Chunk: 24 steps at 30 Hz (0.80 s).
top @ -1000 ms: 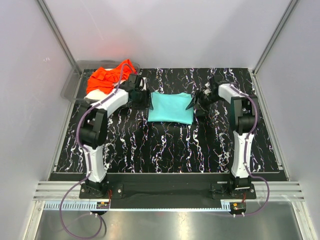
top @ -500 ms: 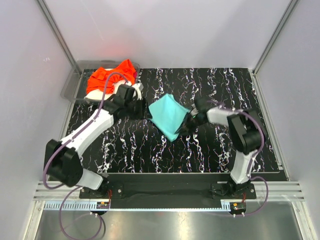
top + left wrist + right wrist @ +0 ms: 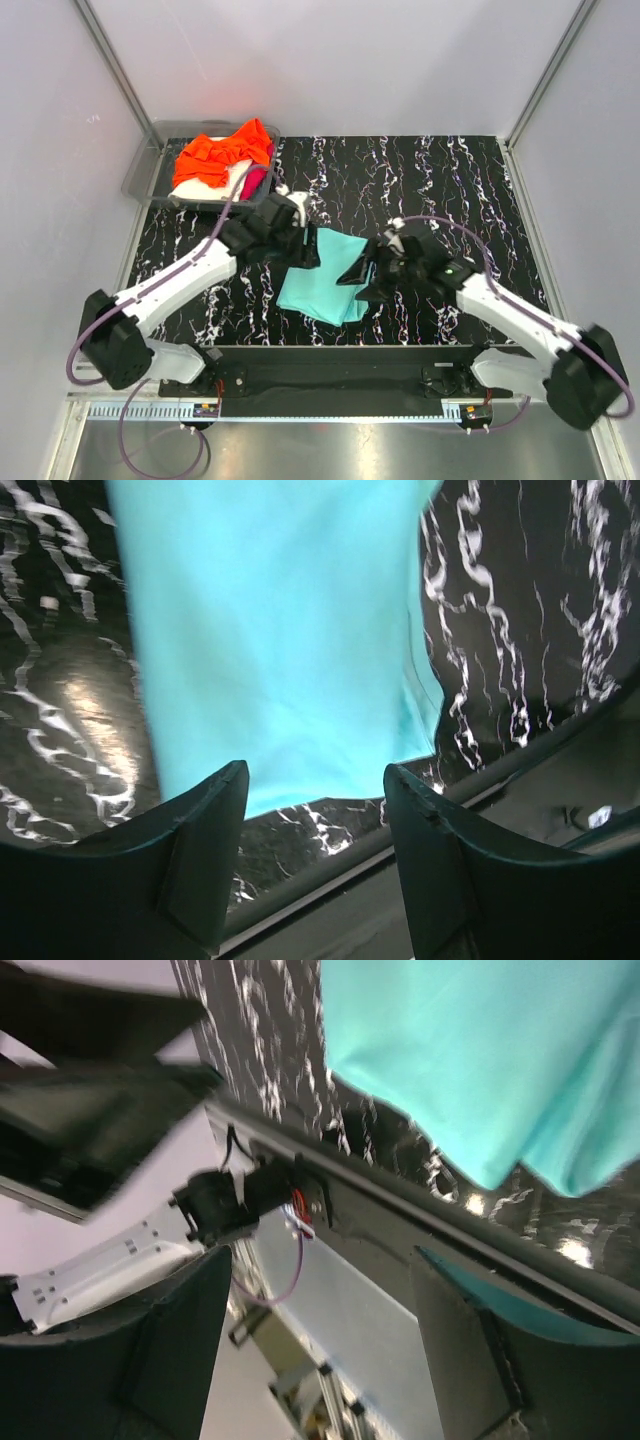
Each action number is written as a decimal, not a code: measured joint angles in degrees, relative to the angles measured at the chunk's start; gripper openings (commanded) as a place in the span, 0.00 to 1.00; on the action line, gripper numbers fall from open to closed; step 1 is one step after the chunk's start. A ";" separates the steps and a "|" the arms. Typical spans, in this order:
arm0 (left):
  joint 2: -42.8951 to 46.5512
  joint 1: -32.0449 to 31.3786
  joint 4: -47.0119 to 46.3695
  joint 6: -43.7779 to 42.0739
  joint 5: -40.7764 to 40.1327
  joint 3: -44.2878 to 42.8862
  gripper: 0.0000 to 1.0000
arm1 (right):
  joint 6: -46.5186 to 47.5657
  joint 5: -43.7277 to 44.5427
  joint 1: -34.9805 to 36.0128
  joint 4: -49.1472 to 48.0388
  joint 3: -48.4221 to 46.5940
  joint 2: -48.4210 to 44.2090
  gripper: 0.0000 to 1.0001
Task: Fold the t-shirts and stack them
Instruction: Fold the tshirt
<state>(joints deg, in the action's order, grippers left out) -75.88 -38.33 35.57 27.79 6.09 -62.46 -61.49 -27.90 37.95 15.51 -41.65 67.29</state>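
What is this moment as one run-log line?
teal shirt: folded, on table | left gripper: open, at its edge | right gripper: open, at its edge | orange shirt: in tray

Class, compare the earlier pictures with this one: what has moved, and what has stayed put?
The turquoise t-shirt was carried from mid-table toward the near edge and now lies askew. Both arms swung in with it. The left pincer and right pincer now stand open, clear of the cloth. The orange t-shirt pile in the grey tray stayed put.
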 measured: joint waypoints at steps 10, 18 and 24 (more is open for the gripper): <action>-23.08 -17.53 0.44 -0.07 -16.02 -15.69 0.52 | 9.79 1.01 -23.30 12.31 4.11 -4.50 0.49; -37.27 -21.03 1.88 -1.22 -24.87 -23.91 0.56 | 19.23 0.02 -29.83 16.13 3.30 6.93 0.50; -42.36 -21.57 3.17 -1.84 -29.27 -29.00 0.49 | 21.97 -0.70 -31.39 16.06 1.36 8.46 0.49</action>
<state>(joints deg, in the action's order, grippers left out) -118.24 -59.90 38.74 25.96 -23.18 -91.46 -39.53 -28.60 6.57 31.57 -40.29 75.75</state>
